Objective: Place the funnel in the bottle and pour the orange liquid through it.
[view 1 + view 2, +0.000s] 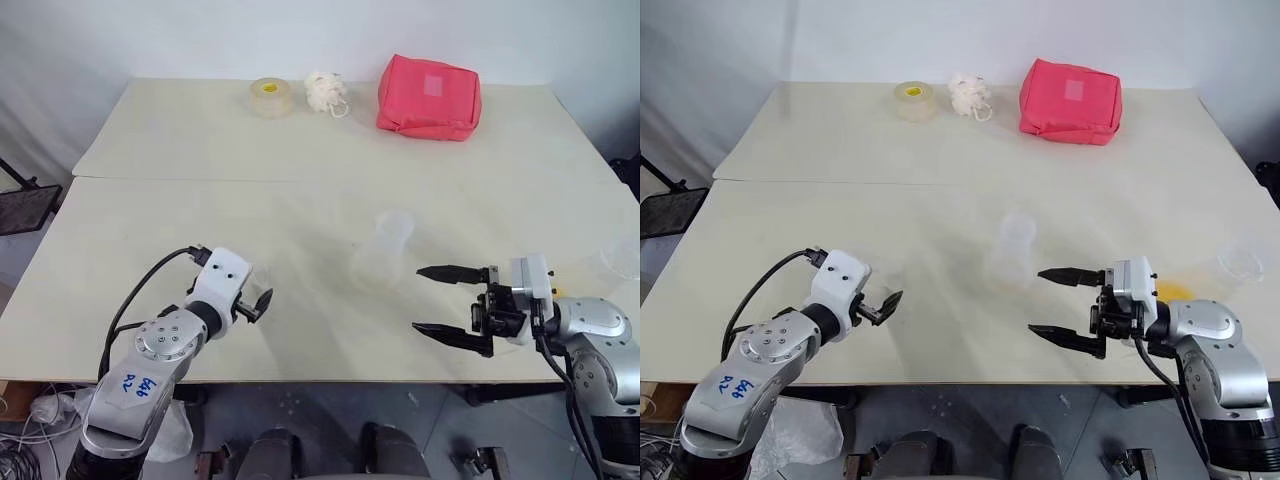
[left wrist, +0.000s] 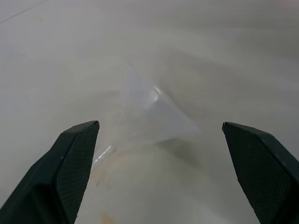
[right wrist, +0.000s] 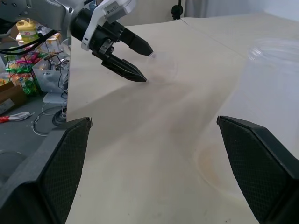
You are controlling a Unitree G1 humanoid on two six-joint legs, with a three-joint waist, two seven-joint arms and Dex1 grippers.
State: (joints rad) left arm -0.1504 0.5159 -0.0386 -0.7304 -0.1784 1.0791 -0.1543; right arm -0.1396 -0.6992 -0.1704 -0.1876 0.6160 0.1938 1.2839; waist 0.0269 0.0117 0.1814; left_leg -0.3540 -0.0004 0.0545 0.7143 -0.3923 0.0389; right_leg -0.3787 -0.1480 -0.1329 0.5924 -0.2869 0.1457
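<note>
The left gripper (image 1: 262,300) has its two black, matt, wedge-shaped fingers (image 2: 70,168) spread wide and grasping nothing; between them, in the left wrist view, lies the funnel (image 2: 156,114), a thin, colourless, see-through plastic cone on its side on the worktop (image 1: 300,210), faint against the pale surface and just ahead of the fingertips, not touched by them. Behind those fingers come a white blocky housing and a round silver wrist joint, the forearm reaching forward and angled a little downward over the worktop's near left part. The right gripper (image 1: 440,300) is likewise released, its long tapered black fingers (image 1: 452,272) standing one above the other with a broad gap, pointing level toward the robot's left and holding nothing; its white housing and rounded silver forearm lie over the near right edge. Just beyond those fingertips, near the worktop's middle, stands the bottle (image 1: 385,252), clear and colourless, with a wide conical base narrowing to an open neck, upright and apart from both grippers. At the right edge sits a wide clear cup (image 1: 1240,266) with the orange liquid (image 1: 1173,292) showing as a yellow-orange patch beside it; whether that patch lies inside the cup I cannot tell. The worktop is smooth, cream and matt. At its far side rest a roll of tape (image 1: 271,96), a fluffy white ball (image 1: 325,93) and a soft red fabric pouch (image 1: 430,97).
</note>
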